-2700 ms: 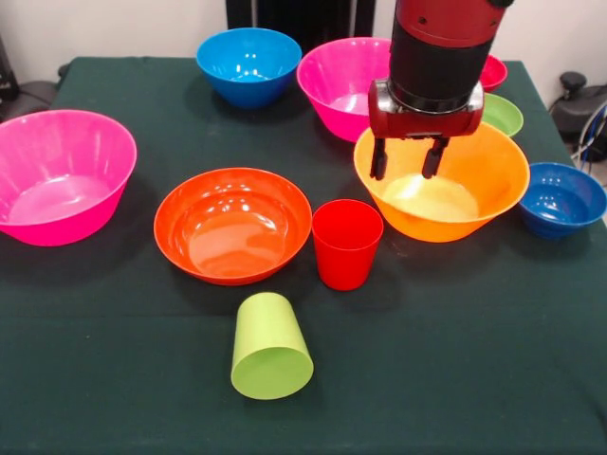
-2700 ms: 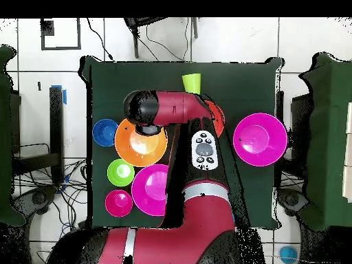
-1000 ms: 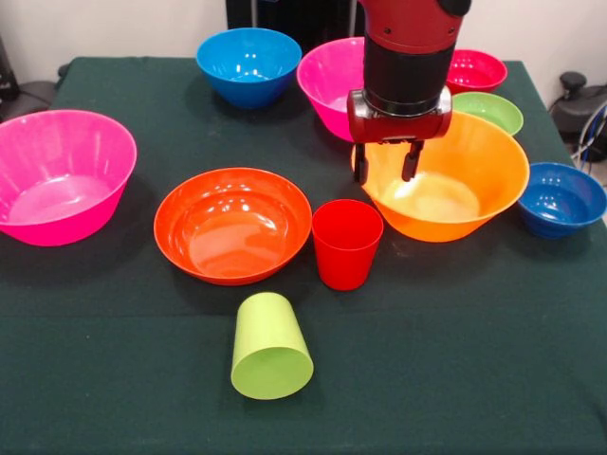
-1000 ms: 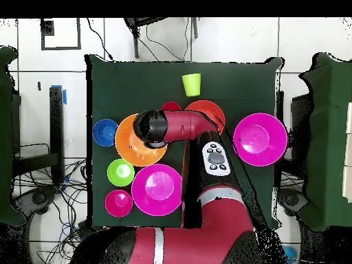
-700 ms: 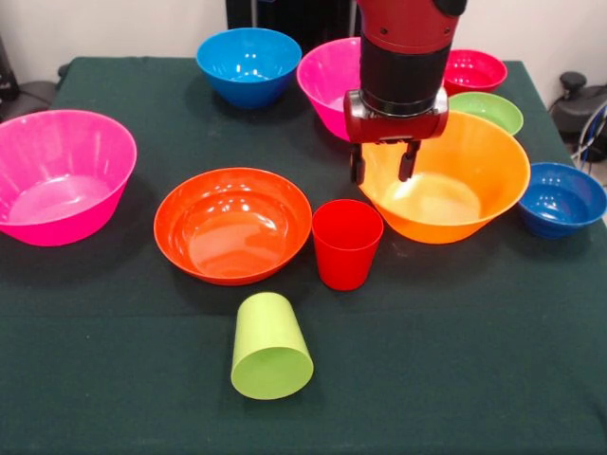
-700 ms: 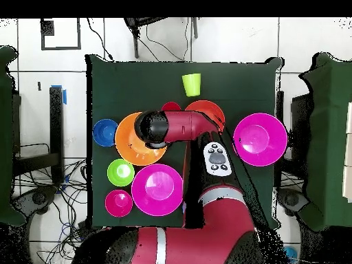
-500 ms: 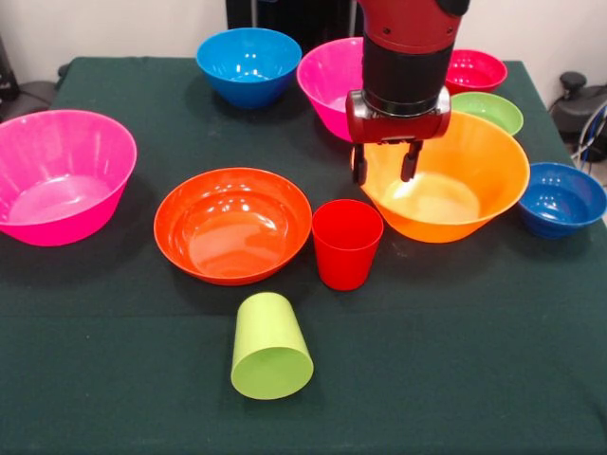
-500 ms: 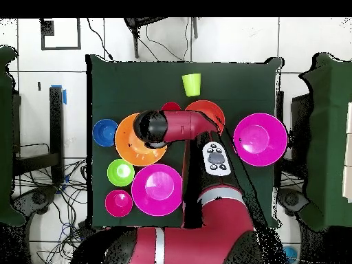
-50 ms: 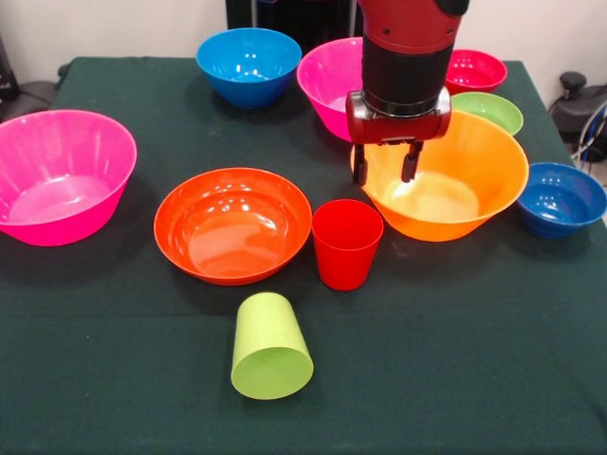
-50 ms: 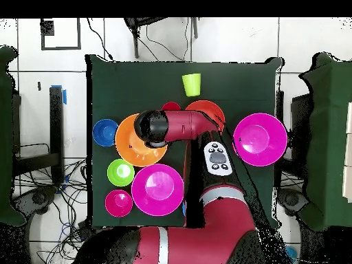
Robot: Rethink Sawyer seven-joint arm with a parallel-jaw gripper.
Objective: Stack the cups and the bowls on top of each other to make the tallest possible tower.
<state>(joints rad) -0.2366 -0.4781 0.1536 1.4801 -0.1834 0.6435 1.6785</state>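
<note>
My gripper (image 9: 385, 163) hangs right of centre in the front view, jaws fully open and holding nothing, one finger outside the left rim of the big orange bowl (image 9: 465, 185) and the other over its inside. I judge this the opening step: nothing is stacked yet, and the orange bowl, the widest, looks like the base. Next I would either close on that rim or go down and left to the upright red cup (image 9: 346, 244) just beside the bowl; which one, I cannot tell.

Outward, the red-orange bowl (image 9: 232, 225) sits at centre, touching or nearly touching the red cup. The lime green cup (image 9: 270, 347) lies on its side at lower centre. One pink bowl (image 9: 59, 174) is at far left, another (image 9: 332, 81) behind my wrist. The light blue bowl (image 9: 248, 64) sits at the top, with magenta-red (image 9: 478, 69), green (image 9: 493, 111) and dark blue (image 9: 561, 198) bowls on the right. All are glossy, smooth and, but for the lime green cup, open side up.
</note>
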